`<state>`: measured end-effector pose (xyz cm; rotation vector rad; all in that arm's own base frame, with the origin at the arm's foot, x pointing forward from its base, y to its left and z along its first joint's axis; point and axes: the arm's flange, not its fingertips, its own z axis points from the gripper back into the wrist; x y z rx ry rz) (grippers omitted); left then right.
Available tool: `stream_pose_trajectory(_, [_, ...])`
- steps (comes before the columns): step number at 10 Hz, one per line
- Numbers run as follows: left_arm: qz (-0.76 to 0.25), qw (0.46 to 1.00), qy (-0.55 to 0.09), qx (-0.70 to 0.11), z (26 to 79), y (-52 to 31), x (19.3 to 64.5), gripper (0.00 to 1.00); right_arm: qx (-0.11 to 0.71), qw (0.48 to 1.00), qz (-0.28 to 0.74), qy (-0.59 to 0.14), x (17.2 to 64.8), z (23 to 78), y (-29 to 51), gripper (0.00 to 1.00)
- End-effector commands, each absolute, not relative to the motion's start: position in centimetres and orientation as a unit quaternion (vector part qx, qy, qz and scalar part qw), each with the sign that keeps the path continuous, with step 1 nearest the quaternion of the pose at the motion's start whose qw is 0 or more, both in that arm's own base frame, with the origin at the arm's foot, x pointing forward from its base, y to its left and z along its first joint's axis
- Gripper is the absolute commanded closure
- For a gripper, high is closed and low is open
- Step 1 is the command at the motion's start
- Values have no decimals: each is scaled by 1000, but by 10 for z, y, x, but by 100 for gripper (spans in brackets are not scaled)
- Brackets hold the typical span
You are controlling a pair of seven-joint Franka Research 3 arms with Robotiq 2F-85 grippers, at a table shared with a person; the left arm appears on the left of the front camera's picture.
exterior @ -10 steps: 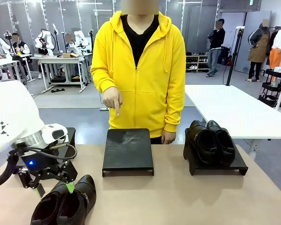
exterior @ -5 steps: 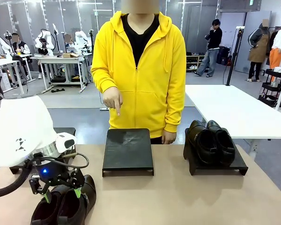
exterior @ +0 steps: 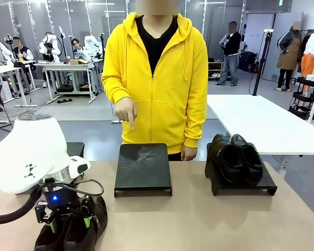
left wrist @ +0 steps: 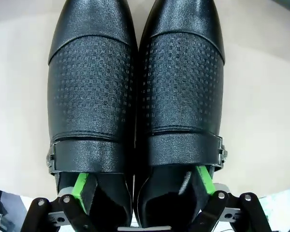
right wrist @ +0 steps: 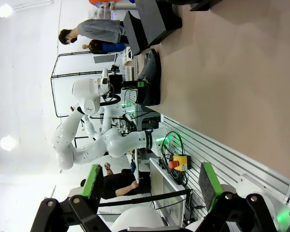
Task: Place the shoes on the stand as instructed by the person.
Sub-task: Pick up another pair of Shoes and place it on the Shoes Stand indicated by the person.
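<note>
Across the table [exterior: 209,225] the person [exterior: 154,78] points a hand [exterior: 126,111] at the empty middle stand [exterior: 143,167]; the right stand [exterior: 267,184] already bears one pair [exterior: 235,159]. The other shoes [left wrist: 135,96] sit at the table's near left. Our left gripper [left wrist: 141,184] is spread, one finger inside each shoe opening; we should seat deeper, then squeeze both inner walls evenly so neither slips. Our right gripper [right wrist: 150,191] hangs spread, empty.

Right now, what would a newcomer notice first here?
The person in yellow at the far side points down at the middle stand. Near left, the fingers of the left gripper sit inside a pair of black shoes; a second pair rests on the right stand.
</note>
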<state>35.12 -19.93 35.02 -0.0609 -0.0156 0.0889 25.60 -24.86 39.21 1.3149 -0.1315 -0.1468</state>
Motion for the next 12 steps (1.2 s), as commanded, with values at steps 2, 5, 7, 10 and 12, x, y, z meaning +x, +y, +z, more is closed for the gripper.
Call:
stream_pose_trajectory(2, [58,998,-31,-13,316,-181,307,6,604,792,-67,-64,253,392,-246,0])
stream_pose_trajectory(5, [50,998,-29,-14,319,-173,298,6,604,792,-67,-64,253,392,-246,0])
stream_pose_trajectory(7, [31,999,-6,-4,307,-176,292,6,604,792,-67,-64,253,392,-246,0])
stream_pose_trajectory(10, [34,999,-1,3,305,-167,285,14,604,792,-67,-64,253,392,-246,0])
stream_pose_trajectory(12, [45,999,-1,8,304,-163,282,74,604,792,-67,-64,253,392,-246,0])
